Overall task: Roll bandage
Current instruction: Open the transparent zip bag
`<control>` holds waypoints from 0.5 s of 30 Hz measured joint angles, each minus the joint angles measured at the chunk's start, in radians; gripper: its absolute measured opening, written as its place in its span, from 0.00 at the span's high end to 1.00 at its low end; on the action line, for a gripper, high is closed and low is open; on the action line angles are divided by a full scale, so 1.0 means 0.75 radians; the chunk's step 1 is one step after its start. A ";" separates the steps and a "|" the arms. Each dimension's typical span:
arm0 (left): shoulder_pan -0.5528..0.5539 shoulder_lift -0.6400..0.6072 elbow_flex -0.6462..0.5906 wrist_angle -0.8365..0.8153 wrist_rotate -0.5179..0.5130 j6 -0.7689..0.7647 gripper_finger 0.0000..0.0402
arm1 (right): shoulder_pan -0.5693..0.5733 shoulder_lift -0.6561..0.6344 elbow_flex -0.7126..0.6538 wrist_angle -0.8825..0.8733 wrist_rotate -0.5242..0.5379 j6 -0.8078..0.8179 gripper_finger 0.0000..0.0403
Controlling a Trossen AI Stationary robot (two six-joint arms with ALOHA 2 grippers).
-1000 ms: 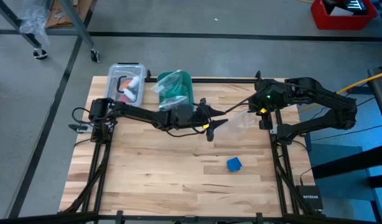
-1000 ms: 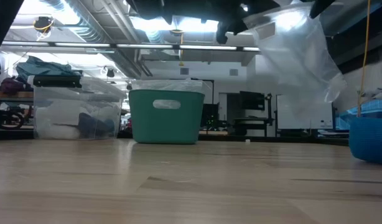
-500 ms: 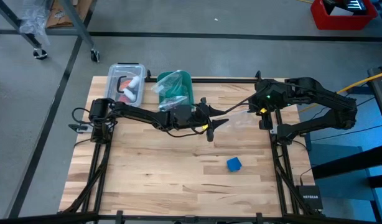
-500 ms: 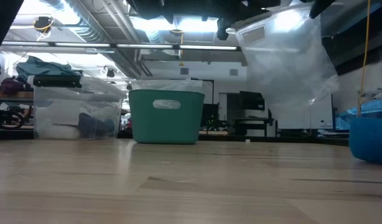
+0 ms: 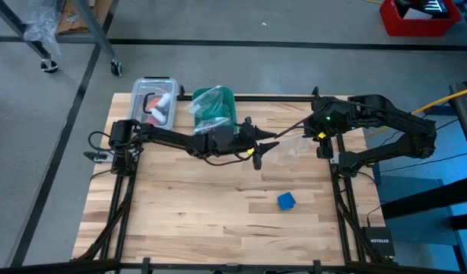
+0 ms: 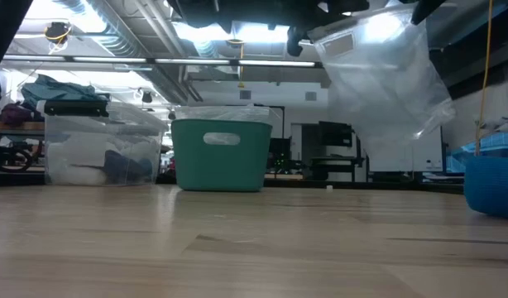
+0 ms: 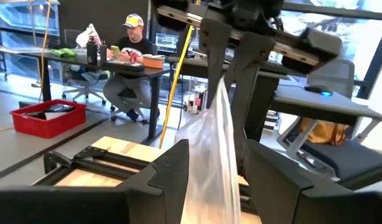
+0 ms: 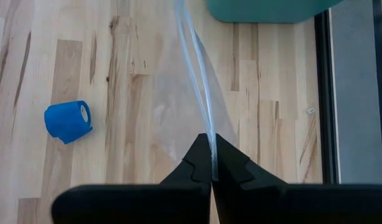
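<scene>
The bandage is a small bright blue roll (image 5: 286,201) lying on its side on the table near the right front. It also shows in the right wrist view (image 8: 68,121) and at the low view's right edge (image 6: 492,186). No gripper touches it. A clear plastic bag (image 5: 290,146) hangs in the air between my two grippers, high above the table (image 6: 378,74). My left gripper (image 5: 262,148) is at the bag's left end. My right gripper (image 5: 316,135) is shut on its right end. My left gripper has the bag's left end (image 7: 217,155) between its two fingers, which come level from the table's left. The bag runs on from there toward my right gripper and is clear of the table. My right gripper pinches the bag's upper edge (image 8: 208,127) between its two shut fingertips. The bag hangs below and stretches away from the fingers, lifted clear of the table.
A teal bin (image 5: 216,106) lined with clear plastic stands at the table's far edge, behind my left gripper. A clear lidded box (image 5: 156,101) stands to its left. A person sits at a desk in the room beyond (image 7: 132,46).
My left gripper has barely moved. The bag has spread wider and flatter between the two grippers. The blue roll has stayed where it was.
</scene>
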 joint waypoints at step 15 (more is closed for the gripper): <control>0.001 0.000 0.000 0.000 0.000 0.026 0.64 | 0.001 0.000 -0.001 0.070 0.095 -0.100 1.00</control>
